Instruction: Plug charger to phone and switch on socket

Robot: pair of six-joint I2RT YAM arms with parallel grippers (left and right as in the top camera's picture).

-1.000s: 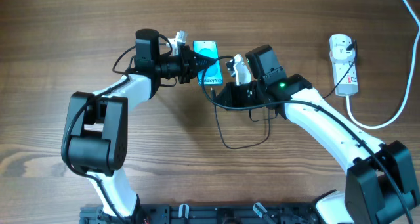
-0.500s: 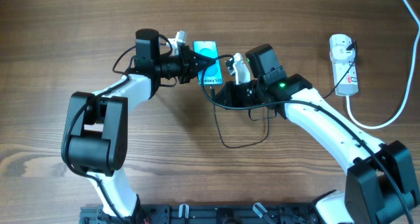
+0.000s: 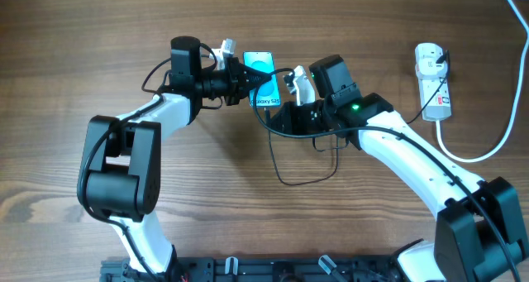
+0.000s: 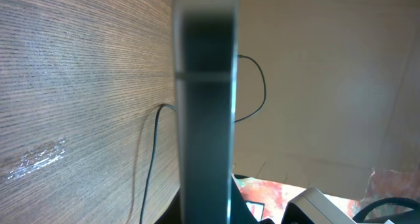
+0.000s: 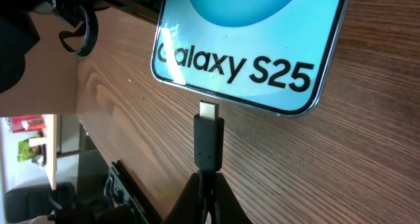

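The phone (image 3: 263, 77), white-framed with a teal screen, is held nearly flat off the table; my left gripper (image 3: 246, 77) is shut on it from the left. The left wrist view shows the phone (image 4: 207, 119) edge-on between the jaws of the left gripper (image 4: 207, 214). My right gripper (image 5: 209, 194) is shut on the charger (image 5: 209, 142), just behind its connector. The metal tip stands a hair short of the lower edge of the phone (image 5: 252, 40), below the "Galaxy S25" lettering. Overhead, the right gripper (image 3: 278, 117) sits just below the phone. The socket (image 3: 434, 83) lies far right.
The charger's thin black cable (image 3: 307, 173) loops over the table in front of the right arm. A thick white cable (image 3: 488, 154) runs from the socket off to the right. A black plug (image 3: 444, 60) sits in the socket's round outlet.
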